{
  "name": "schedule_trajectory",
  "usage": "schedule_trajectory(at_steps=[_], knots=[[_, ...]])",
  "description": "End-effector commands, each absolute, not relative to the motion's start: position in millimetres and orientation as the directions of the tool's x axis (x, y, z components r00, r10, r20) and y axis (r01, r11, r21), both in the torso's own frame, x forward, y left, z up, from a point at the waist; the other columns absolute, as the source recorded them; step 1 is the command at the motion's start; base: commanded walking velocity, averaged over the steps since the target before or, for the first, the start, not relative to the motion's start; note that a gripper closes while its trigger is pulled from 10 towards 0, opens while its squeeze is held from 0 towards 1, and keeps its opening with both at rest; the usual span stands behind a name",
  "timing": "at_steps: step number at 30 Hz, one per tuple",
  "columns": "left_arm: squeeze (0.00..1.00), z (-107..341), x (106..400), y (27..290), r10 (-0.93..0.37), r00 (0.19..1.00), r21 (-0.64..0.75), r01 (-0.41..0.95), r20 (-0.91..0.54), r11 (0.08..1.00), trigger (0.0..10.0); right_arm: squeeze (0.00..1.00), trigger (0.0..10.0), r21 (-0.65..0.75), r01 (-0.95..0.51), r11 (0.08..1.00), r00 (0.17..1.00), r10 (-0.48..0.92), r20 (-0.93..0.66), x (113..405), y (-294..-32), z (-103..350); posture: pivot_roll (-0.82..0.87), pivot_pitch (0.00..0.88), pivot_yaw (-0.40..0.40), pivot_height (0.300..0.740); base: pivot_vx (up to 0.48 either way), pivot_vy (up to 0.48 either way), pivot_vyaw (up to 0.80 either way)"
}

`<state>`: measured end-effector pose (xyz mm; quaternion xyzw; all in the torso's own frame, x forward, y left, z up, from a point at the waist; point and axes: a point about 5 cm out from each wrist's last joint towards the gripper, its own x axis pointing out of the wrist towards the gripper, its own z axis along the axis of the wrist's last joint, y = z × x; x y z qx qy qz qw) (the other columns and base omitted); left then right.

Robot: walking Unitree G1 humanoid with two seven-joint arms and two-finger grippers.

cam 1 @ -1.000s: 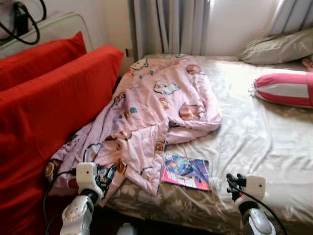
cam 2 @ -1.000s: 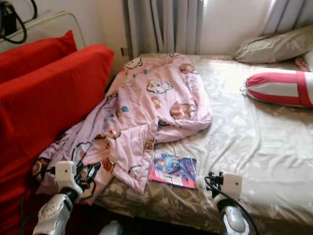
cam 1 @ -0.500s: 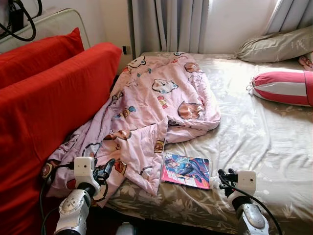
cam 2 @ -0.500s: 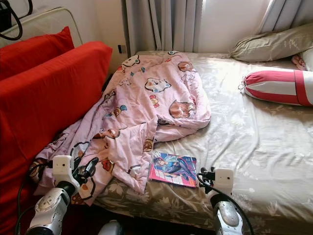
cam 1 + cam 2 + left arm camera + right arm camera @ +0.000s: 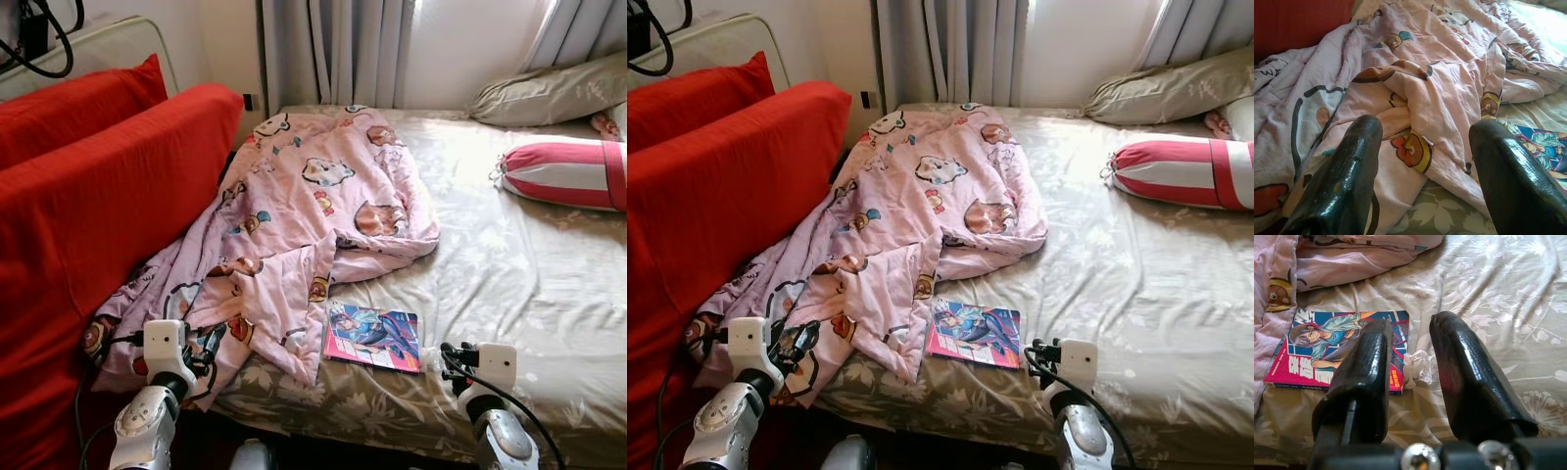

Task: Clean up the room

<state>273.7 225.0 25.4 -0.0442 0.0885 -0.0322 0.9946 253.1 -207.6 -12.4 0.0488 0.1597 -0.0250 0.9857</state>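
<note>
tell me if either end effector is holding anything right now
Nothing is held. The left end effector is open above the pink blanket, and the right end effector is open over a crumpled white paper beside the comic book.

On the floral-sheeted bed (image 5: 509, 284), a glossy comic book (image 5: 373, 338) lies right of the cartoon-print quilt (image 5: 294, 235), a crumpled, perhaps paper, wad (image 5: 1418, 367) beside it.

Left arm: reaching forward low, wrist lifted.
Left hand (image 5: 1422, 161): fingers (image 5: 1339, 178) standing wide apart, gripping nothing.
Right arm: also extending forward.
Right hand (image 5: 1409, 367): fingers (image 5: 1466, 382) parted, empty.
</note>
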Motion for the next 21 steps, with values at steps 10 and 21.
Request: schedule_trajectory(at_steps=[10, 21], knots=[[0.0, 23.6, 270.3, 225.1, -0.061, 0.981, -0.1, 0.043, -0.184, 0.994, 10.0, 0.0, 10.0, 0.097, 0.068, 0.993, 0.949, -0.034, -0.314, 251.6, -210.3, -12.3, 0.03, 0.0, 0.015, 0.631, 0.0, 0.0, 0.0], [0.0, 21.9, 269.6, 227.0, -0.055, 0.978, -0.091, 0.038, -0.2, 0.995, 10.0, 0.0, 10.0, 0.097, 0.024, 0.995, 0.951, 0.008, -0.31, 252.1, -205.9, -11.9, 0.03, 0.0, 0.011, 0.626, 0.0, 0.0, 0.0]])
